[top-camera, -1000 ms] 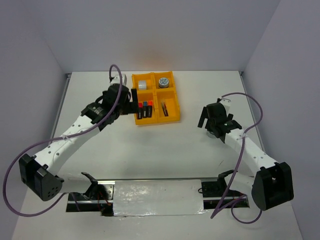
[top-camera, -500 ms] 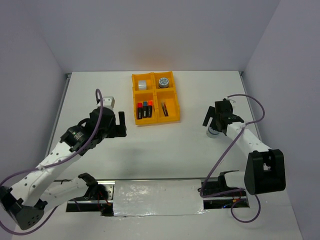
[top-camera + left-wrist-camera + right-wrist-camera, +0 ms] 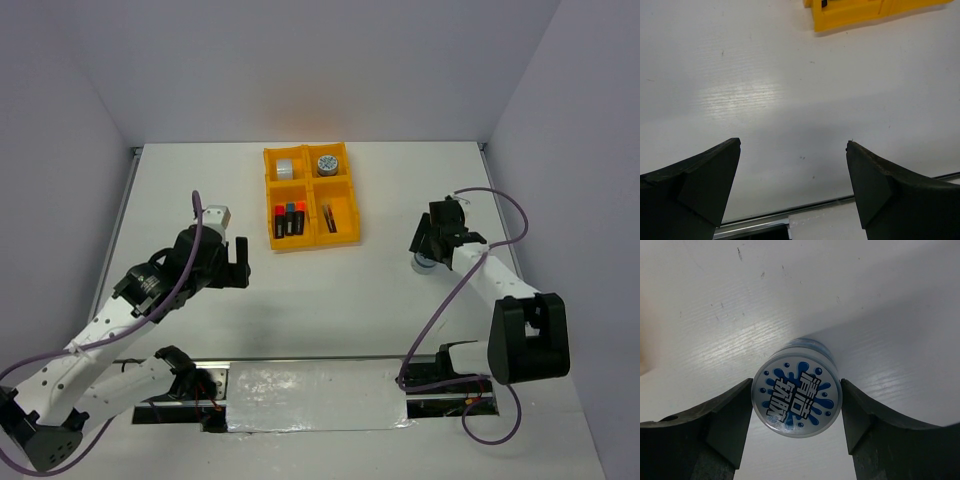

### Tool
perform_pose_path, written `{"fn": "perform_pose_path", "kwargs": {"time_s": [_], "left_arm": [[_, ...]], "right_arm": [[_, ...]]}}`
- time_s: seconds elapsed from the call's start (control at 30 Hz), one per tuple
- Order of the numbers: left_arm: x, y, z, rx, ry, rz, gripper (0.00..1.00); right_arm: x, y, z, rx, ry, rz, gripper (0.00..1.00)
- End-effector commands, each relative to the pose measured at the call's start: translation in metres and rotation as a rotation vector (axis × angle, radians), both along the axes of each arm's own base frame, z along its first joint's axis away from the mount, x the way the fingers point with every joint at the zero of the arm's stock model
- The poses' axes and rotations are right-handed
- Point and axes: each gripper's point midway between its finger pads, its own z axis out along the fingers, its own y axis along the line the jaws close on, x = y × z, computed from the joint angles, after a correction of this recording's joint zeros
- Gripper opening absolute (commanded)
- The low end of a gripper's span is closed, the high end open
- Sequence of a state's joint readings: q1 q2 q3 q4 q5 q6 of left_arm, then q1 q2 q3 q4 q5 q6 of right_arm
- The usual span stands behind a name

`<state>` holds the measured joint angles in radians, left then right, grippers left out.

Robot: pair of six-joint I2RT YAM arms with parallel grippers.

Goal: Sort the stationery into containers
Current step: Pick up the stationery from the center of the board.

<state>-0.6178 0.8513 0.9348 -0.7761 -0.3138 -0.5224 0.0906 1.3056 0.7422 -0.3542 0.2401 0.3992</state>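
Top: tray at 12 o'clock on the table, highlighters and pens in its near compartments. Left gripper at 9 o'clock, slightly nearer its base than before, jaws apart, empty. Right gripper at 3 o'clock, on the loose roll, jaws narrower than earlier.
Left wrist: fingers wide, tray corner at 1 o'clock.
Right wrist: loose roll upright on table, both fingers touching its sides, clamped.

Between the matt black plastic fingers, the roll has a glossy plastic cap (blue-printed); the table beneath looks faintly grained.
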Motion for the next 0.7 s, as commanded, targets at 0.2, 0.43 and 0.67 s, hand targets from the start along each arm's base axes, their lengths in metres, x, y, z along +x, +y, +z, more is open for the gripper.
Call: {"fn": "perform_pose_path", "kwargs": {"time_s": [0.2, 0.43, 0.67], "left_arm": [[0.004, -0.008, 0.012, -0.041, -0.058, -0.036, 0.99], [0.006, -0.002, 0.018, -0.052, -0.093, -0.001, 0.99], [0.001, 0.012, 0.035, -0.098, -0.177, 0.064, 0.99]], "right_arm": [[0.013, 0.007, 0.01, 0.035, -0.06, 0.028, 0.0], [0.03, 0.046, 0.094, 0.156, -0.322, 0.15, 0.0], [0.107, 0.14, 0.16, 0.343, -0.519, 0.407, 0.0]]}}
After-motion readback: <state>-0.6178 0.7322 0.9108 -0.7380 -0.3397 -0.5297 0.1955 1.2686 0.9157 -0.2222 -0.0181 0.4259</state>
